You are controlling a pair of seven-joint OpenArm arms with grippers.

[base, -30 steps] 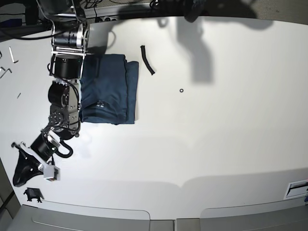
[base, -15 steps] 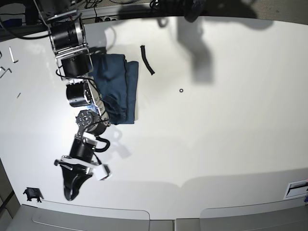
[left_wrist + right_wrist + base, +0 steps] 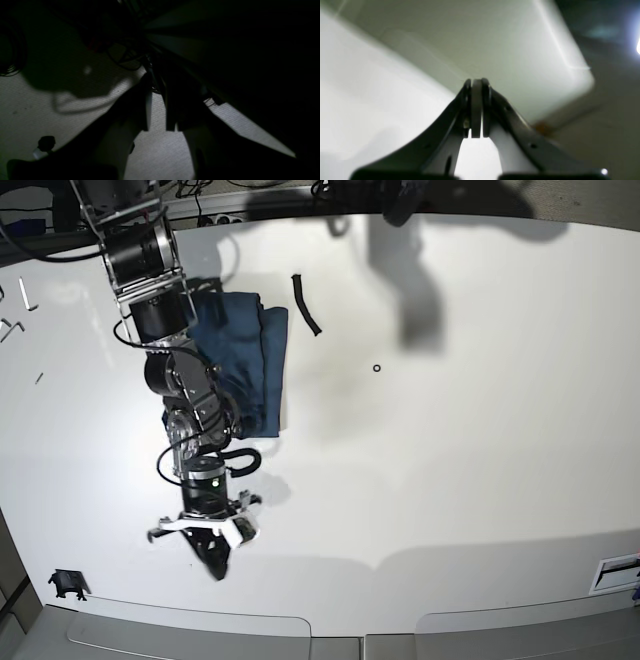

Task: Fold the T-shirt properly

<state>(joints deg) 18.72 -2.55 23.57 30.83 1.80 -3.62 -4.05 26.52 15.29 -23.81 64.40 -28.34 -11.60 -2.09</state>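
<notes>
Leftmost in the base view, the right arm (image 3: 170,370) reaches down across the white table (image 3: 480,440), partly covering the T-shirt (image 3: 255,355). Its right gripper (image 3: 213,560) hangs near the table's front edge, well apart from the cloth; the right wrist view shows the jaws pressed together with nothing between them. Next, the T-shirt lies folded into a compact dark-blue rectangle near the table's back left. Just right of it sits a short black strip (image 3: 306,304), then a small black ring (image 3: 377,367). Lastly, the left gripper (image 3: 157,125) appears only in its dim wrist view, jaws narrowly parted, holding nothing visible.
</notes>
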